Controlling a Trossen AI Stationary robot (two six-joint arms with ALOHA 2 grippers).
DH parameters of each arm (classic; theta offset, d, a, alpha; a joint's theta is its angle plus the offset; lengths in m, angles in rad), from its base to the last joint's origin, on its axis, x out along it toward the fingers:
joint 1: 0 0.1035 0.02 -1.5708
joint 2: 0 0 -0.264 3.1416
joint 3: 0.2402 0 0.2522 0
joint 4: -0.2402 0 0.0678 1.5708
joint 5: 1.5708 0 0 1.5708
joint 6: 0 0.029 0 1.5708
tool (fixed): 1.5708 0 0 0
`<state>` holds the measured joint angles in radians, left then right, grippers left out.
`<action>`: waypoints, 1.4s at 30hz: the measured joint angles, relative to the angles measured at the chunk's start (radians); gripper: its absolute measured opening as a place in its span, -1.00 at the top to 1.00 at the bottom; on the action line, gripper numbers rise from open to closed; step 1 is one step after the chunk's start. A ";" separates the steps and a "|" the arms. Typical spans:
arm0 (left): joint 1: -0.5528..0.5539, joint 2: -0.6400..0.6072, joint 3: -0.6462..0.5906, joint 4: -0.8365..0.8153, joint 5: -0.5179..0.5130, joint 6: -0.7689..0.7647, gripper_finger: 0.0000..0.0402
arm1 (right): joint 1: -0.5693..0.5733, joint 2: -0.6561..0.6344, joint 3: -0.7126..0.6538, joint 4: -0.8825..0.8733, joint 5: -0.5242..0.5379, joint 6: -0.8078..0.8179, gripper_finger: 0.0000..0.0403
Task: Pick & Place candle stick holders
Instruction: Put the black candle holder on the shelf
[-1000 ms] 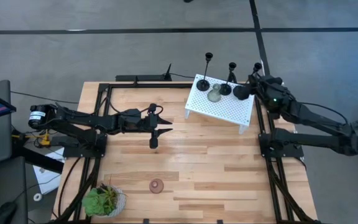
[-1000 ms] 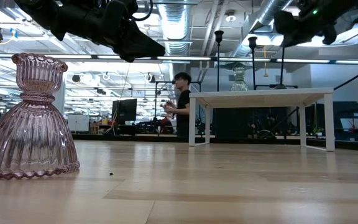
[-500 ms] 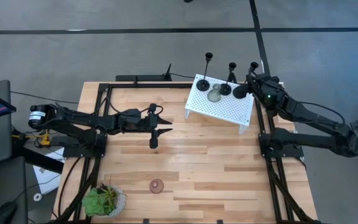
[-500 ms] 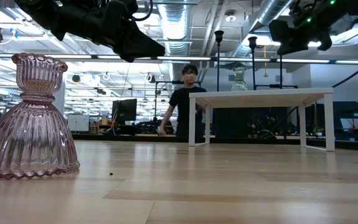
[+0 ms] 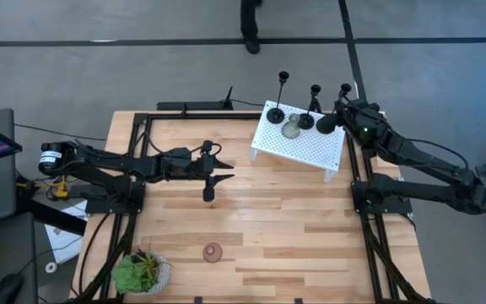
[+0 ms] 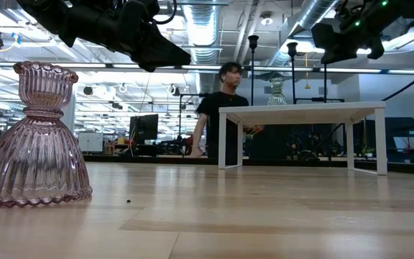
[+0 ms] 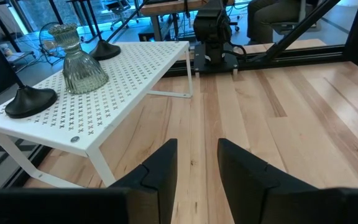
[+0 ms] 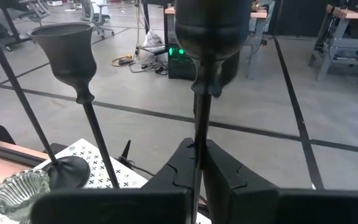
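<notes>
Three tall black candle stick holders stand on the white perforated stand [image 5: 298,145] at the far right: left [image 5: 283,78], middle [image 5: 315,88] and right [image 5: 344,88]. A grey-green squat holder [image 5: 291,128] sits among their bases. A pinkish squat holder [image 5: 213,251] stands alone on the wood near the front edge. My right gripper [image 5: 342,110] is shut on the right tall holder. My left gripper [image 5: 224,169] hovers open and level over the table's middle, pointing at the table's right side, nothing between its fingers. My right gripper pinches the right tall holder's thin stem [image 8: 199,121] between its two fingers [image 8: 182,163], below the cup top [image 8: 213,25]. The fingers come roughly level from the table's right side and lie across the stem. The holder stays upright, its round base [image 5: 327,127] on the stand.
A small green potted plant [image 5: 142,272] sits at the near left corner. Black frame rails [image 5: 137,169] run along the table's left, far and right sides. A person [image 6: 225,108] moves in the room behind the table. Open wood lies between the stand and the pinkish holder.
My right gripper has shifted slightly toward the table's left edge and a little down along the right holder's stem, then held still. The other holders on the stand stay where they were. The person behind the table has walked along.
</notes>
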<state>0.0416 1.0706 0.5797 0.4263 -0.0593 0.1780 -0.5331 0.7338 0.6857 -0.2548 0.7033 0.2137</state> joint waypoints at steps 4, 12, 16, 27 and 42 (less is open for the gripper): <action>0.000 0.000 0.000 0.000 0.000 0.000 0.43 | 0.000 -0.002 0.000 -0.003 0.000 -0.003 0.96; 0.000 0.000 0.000 0.000 0.000 0.000 0.43 | 0.000 -0.003 0.002 -0.009 0.000 -0.012 0.98; 0.000 0.000 0.000 0.000 0.000 0.000 0.43 | 0.000 -0.002 0.045 -0.092 0.000 -0.011 0.99; 0.000 0.000 0.000 0.000 0.000 0.000 0.43 | 0.000 -0.002 0.112 -0.221 0.004 0.014 1.00; 0.000 0.000 0.000 0.000 0.000 -0.003 0.43 | 0.000 -0.001 0.112 -0.238 0.025 0.023 1.00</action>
<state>0.0418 1.0706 0.5797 0.4258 -0.0593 0.1749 -0.5327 0.7328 0.7979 -0.4929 0.7279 0.2369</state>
